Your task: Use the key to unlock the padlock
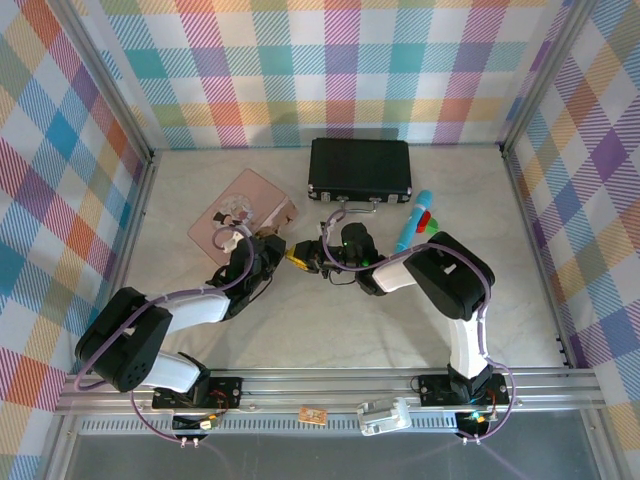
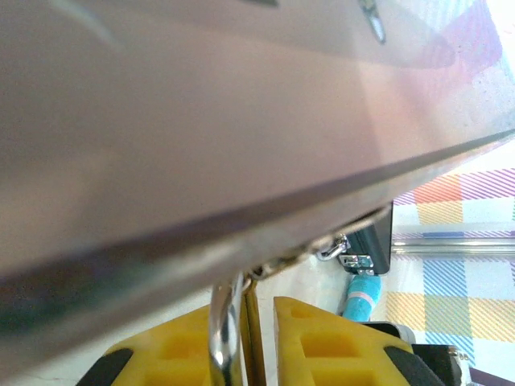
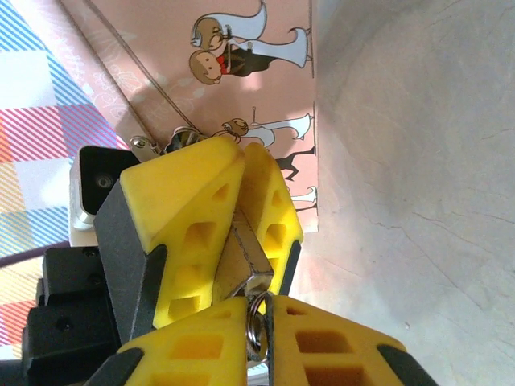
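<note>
The left tool [image 2: 257, 346] is clamping the padlock [image 3: 241, 261] just beside a corner of the pink tin [image 1: 245, 215], while the right tool [image 3: 261, 350] is pinching the key [image 3: 255, 322] against the padlock's end

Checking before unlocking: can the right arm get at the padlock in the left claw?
Probably yes. The right claw, shut on a metal ring, sits at the padlock's exposed end, sticking out of the left claw; nothing stands between them.
</note>
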